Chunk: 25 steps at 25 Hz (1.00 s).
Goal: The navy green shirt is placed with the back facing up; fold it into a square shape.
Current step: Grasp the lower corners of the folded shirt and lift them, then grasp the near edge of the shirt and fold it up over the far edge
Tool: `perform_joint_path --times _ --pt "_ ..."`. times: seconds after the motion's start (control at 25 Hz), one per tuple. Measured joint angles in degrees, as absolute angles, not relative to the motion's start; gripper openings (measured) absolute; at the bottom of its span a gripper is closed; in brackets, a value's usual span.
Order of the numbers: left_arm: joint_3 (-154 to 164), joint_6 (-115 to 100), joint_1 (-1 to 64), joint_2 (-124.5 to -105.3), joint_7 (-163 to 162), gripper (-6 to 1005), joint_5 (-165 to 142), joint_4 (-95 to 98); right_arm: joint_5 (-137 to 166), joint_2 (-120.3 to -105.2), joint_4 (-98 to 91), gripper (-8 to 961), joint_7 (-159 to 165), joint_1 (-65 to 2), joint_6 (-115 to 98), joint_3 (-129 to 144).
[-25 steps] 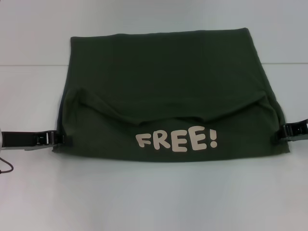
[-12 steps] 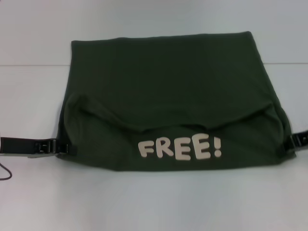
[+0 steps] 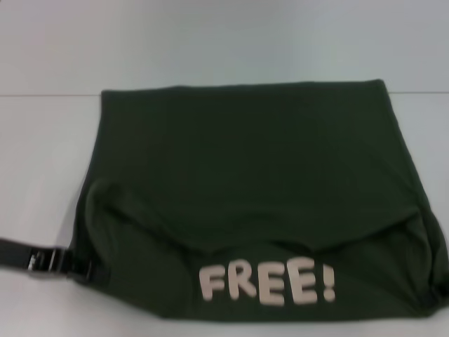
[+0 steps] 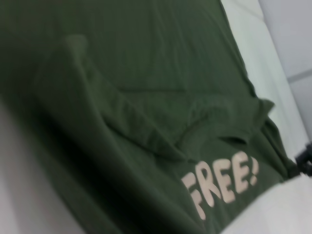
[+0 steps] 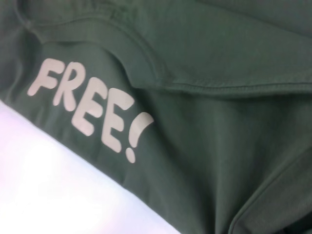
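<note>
We see the navy green shirt point(image 3: 245, 182) lying on a white tabletop point(image 3: 210, 42), spread across the middle of the head view and reaching down to its near edge. It is a dark olive-green cotton T-shirt, already folded over: the far part shows a plain, flat panel with a straight far edge, and the near part is a turned-up band that carries the cream block letters "FREE!" point(image 3: 266, 282). Where the band meets the plain panel, the cloth sags in a shallow curve with rounded bulges at the left and right sides (the fold is loose, not pressed flat). In the right wrist view a stitched, ribbed hem point(image 5: 161, 73) curves just above the lettering; in the left wrist view soft creases run across the fabric.

The left gripper point(image 3: 88, 270) comes in low from the left side and meets the shirt's left edge at the level of the band, its dark fingers point(image 3: 98, 273) closed narrowly on the cloth there. Its arm point(image 3: 17, 251) stretches away to the picture's left border. At the shirt's right edge we make out only a small dark shape, which we take for the right gripper point(image 3: 433, 300); we cannot tell how its jaws stand. A thin seam line point(image 3: 49, 94) crosses the tabletop behind the shirt.
</note>
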<state>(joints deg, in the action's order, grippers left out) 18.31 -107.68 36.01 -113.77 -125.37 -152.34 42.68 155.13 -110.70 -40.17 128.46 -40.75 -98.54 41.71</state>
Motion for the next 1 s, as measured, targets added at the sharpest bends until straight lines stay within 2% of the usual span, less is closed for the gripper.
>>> perform_joint_path --times 0.16,0.32,0.52,0.64,0.84,1.0 --pt "19.4 -113.3 36.1 -113.56 -124.8 15 -155.6 42.7 155.1 -110.61 -40.2 48 125.1 -39.6 -102.3 41.8" --pt "23.2 -117.0 35.9 -114.22 -124.3 16 -158.4 42.6 155.1 -110.73 -40.2 49 123.4 -38.8 -104.9 43.2" --pt "28.2 -117.7 35.0 -115.57 -124.5 16 -158.8 42.5 155.6 -111.73 -40.0 50 122.9 -38.0 -105.1 46.2" --pt "26.2 -117.6 35.2 -115.37 -124.4 16 -158.4 42.5 155.6 -111.91 -40.2 51 122.9 -37.9 -105.0 45.9" --pt "21.0 -117.7 36.0 -114.31 -124.0 16 -157.6 42.4 155.1 -111.48 -40.2 51 121.9 -37.8 -105.7 41.4" --pt "18.8 -117.7 36.6 -113.75 -123.9 16 -155.2 42.0 154.7 -110.04 -39.9 52 119.2 -37.8 -108.2 33.8"
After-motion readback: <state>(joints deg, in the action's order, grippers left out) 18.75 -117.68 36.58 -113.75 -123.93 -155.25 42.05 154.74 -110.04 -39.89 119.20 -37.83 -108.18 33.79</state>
